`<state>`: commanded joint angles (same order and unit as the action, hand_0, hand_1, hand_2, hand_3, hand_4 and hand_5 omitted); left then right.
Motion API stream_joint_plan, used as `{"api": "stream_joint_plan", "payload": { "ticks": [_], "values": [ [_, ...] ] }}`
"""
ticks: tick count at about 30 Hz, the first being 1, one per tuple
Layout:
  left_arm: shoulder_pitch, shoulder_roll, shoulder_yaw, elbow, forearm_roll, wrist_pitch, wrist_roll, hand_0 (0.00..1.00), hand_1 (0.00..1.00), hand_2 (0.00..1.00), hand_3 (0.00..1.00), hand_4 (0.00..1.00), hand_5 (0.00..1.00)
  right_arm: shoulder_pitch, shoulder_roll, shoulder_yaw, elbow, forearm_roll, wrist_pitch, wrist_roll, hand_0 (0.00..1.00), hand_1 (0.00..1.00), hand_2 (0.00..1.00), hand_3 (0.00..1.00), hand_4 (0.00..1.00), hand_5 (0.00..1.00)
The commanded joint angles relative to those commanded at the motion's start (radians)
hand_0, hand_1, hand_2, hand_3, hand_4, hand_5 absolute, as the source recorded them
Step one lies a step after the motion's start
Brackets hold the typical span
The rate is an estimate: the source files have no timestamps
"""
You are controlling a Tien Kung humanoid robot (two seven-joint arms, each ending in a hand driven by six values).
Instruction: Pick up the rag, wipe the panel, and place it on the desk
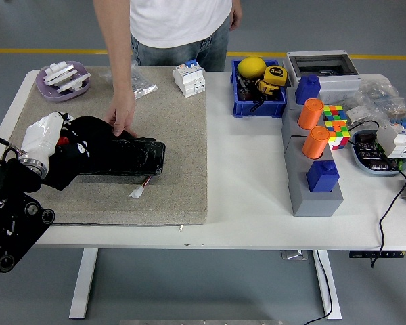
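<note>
The left hand (44, 139) grips the black rag (81, 149) on the panel (132, 157); wiping and putting down remain.

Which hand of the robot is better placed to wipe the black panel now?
The left hand. It already holds the black rag on the left end of the panel, which a person's hand steadies. The right arm is not in view.

panel (125, 157): left end hidden under rag (88, 145) | person (179, 27): cropped above chest
</note>
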<state>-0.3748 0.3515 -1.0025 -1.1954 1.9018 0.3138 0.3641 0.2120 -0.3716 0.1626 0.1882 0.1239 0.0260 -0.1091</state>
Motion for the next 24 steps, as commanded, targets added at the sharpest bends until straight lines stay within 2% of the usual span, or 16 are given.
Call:
{"api": "stream_joint_plan", "payload": {
  "ticks": [6,11,24],
  "values": [
    [-0.009,-0.029,0.047,-0.02,0.001,0.006,0.017,0.279,0.175,0.508,0.46,0.191,0.002,0.001,0.0,0.001,0.0,-0.004,0.001,-0.001,0.71,0.522,0.638,0.627,0.998,0.553],
    [-0.018,-0.043,0.092,-0.036,0.001,0.009,0.026,0.279,0.175,0.508,0.461,0.184,0.002,0.001,-0.001,0.005,0.0,-0.006,0.001,-0.002,0.71,0.522,0.639,0.627,0.998,0.553],
    [-0.045,-0.087,0.258,-0.102,0.007,0.011,0.068,0.279,0.175,0.507,0.462,0.185,0.002,-0.001,-0.004,0.023,-0.001,-0.026,0.002,-0.01,0.708,0.522,0.638,0.626,0.998,0.554]
  ]
}}
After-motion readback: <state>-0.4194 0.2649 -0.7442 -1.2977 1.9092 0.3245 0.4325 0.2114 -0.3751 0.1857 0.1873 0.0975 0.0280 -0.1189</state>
